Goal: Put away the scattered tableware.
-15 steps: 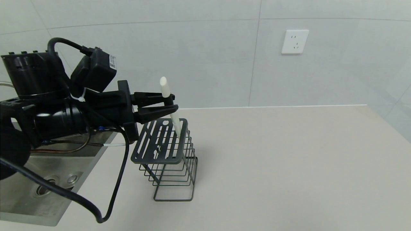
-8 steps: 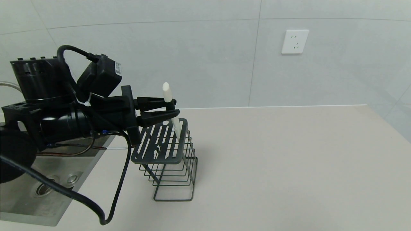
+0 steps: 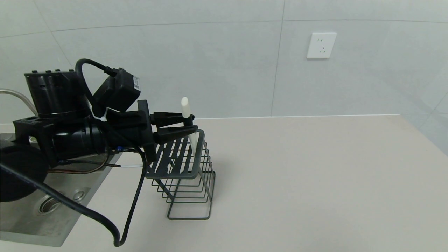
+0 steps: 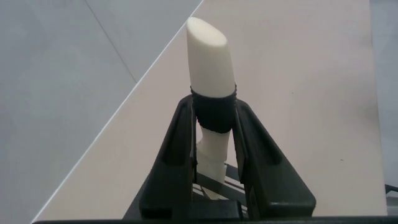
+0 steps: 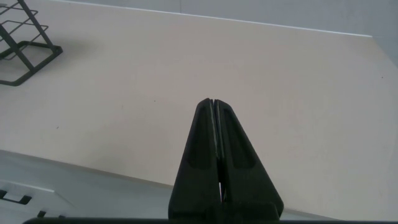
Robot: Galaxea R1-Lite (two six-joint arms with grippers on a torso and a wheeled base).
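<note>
A white-handled utensil (image 3: 185, 106) stands nearly upright, with my left gripper (image 3: 190, 126) shut on its handle. Its lower end passes through a slot at the right edge of the dark wire rack (image 3: 182, 164). In the left wrist view the handle (image 4: 210, 56) rises from between the shut fingers (image 4: 180, 134) of the left gripper (image 4: 214, 109). My right gripper (image 5: 214, 109) is shut on nothing, above bare counter, with the rack's foot (image 5: 25, 43) farther off.
A steel sink (image 3: 45, 196) lies left of the rack, with a faucet pipe (image 3: 14, 94) behind the arm. A wall outlet (image 3: 321, 45) sits high on the tiled wall. The beige counter (image 3: 315, 182) stretches open to the right of the rack.
My left gripper has moved down with the utensil, so the utensil sits lower in the rack slot. The rack has not moved.
</note>
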